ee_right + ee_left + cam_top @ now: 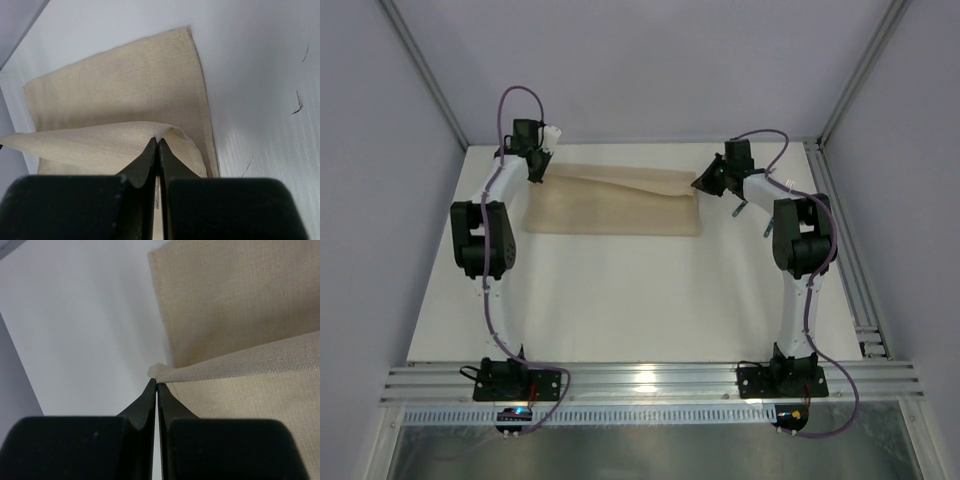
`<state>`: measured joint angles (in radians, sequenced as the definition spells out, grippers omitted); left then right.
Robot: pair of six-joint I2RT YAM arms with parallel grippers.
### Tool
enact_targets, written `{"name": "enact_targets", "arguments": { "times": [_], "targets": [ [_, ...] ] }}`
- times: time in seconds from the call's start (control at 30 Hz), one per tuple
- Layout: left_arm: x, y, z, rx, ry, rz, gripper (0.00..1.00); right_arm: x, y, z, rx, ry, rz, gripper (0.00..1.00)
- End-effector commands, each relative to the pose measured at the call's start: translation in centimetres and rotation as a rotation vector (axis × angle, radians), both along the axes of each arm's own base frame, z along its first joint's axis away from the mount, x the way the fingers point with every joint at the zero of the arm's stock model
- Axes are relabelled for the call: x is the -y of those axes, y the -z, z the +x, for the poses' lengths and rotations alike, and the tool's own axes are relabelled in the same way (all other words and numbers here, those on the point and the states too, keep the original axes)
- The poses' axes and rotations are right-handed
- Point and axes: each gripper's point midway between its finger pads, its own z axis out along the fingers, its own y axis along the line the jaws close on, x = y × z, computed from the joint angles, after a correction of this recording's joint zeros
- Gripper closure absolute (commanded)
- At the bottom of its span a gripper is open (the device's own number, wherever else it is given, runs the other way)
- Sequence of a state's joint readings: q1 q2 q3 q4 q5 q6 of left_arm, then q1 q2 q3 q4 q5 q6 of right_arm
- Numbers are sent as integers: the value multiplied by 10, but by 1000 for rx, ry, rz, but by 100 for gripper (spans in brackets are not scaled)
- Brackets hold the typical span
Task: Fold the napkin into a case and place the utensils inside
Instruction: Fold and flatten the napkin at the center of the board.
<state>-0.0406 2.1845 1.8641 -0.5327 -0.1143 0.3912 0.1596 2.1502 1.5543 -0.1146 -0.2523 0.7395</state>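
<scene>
I've got the napkin lying as a wide beige band across the far half of the counter, spanning the gap between my two arms, with its long sides running left to right. The left fingers are pressed together on the cloth's far-left corner, and in the left wrist view only a small nub of fabric pokes past the tips, with the hem running off to the right above the layer below. The right fingers are likewise closed, pinching the far-right end, where the cloth humps up into a soft ridge over the flat layer beneath. I read this as mid-fold: holding both ends of the same edge keeps it straight and lightly taut, so the flap can travel as one piece and land square instead of sagging in the middle. The lower layer sits flat on the counter, which gives me something to line up against. The grips are shallow, right at the tips, so a corner could slip if I pull the two arms apart too hard. I can see the utensils by my right arm, and the cloth looks too wide to be a case yet, so I judge more folding remains
</scene>
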Motion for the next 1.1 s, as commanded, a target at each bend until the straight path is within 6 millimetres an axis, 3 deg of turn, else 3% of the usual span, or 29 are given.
{"name": "enact_targets", "arguments": {
  "times": [0.0, 0.43, 0.63, 0.73, 0.8, 0.87, 0.9, 1.0, 1.07],
  "targets": [
    [-10, -16, 22, 89, -52, 29, 100, 10, -17, 25, 66, 83, 5, 96],
    [-4, 10, 39, 88, -33, 54, 100, 17, 0, 32, 35, 151, 26, 96],
    [-1, 8, 48, 117, -36, 72, 100, 23, 1, 37, 37, 185, 27, 96],
    [1, 10, 52, 128, -39, 84, 98, 22, 1, 39, 34, 196, 44, 78],
    [-1, 11, 55, 141, -51, 93, 81, 20, 1, 43, 40, 195, 68, 65],
    [-4, 7, 62, 171, -73, 104, 73, 17, -4, 50, 43, 205, 110, 59],
    [-5, 13, 64, 166, -79, 105, 63, 16, 2, 52, 34, 210, 125, 58],
    [-5, 0, 76, 200, -101, 98, 45, 13, -5, 68, 56, 237, 191, 57],
    [-6, -11, 86, 229, -108, 93, 38, 14, -14, 77, 77, 251, 207, 57]
  ]
}}
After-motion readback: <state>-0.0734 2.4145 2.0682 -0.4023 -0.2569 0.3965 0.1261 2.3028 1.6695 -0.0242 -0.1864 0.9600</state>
